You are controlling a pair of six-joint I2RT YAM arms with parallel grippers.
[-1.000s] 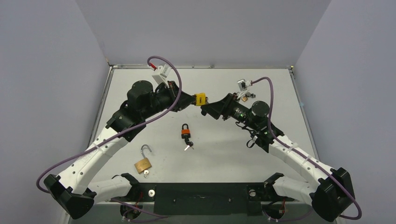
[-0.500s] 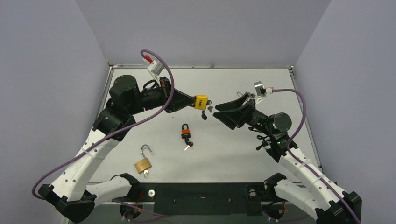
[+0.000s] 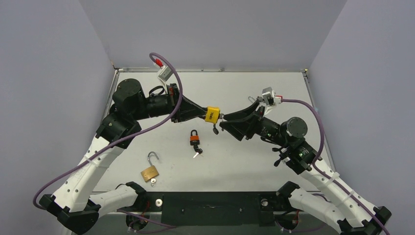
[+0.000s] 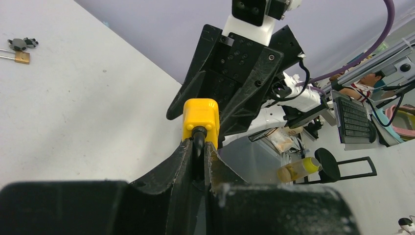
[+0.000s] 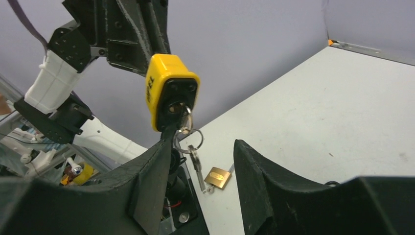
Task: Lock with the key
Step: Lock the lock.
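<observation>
A yellow padlock (image 3: 212,114) hangs in the air over the table's middle. My left gripper (image 3: 203,113) is shut on its black shackle, as the left wrist view shows (image 4: 198,149), with the yellow body (image 4: 200,119) just past the fingertips. A key (image 5: 183,115) sits in the keyhole on the padlock's underside (image 5: 171,95), and a ring with a spare key (image 5: 195,161) dangles from it. My right gripper (image 3: 222,122) is open at the padlock's keyhole end. In the right wrist view (image 5: 203,142) its left finger reaches the lock's bottom beside the key and grips nothing.
An orange padlock (image 3: 195,139) with keys lies on the table below the yellow one. A brass padlock (image 3: 150,171) with an open shackle lies at the near left and also shows in the right wrist view (image 5: 218,177). A small brass padlock (image 4: 17,56) lies farther off.
My right gripper drew back from the padlock, then came in again to the keyhole end, closing. My left gripper carried the padlock a little nearer and higher.
</observation>
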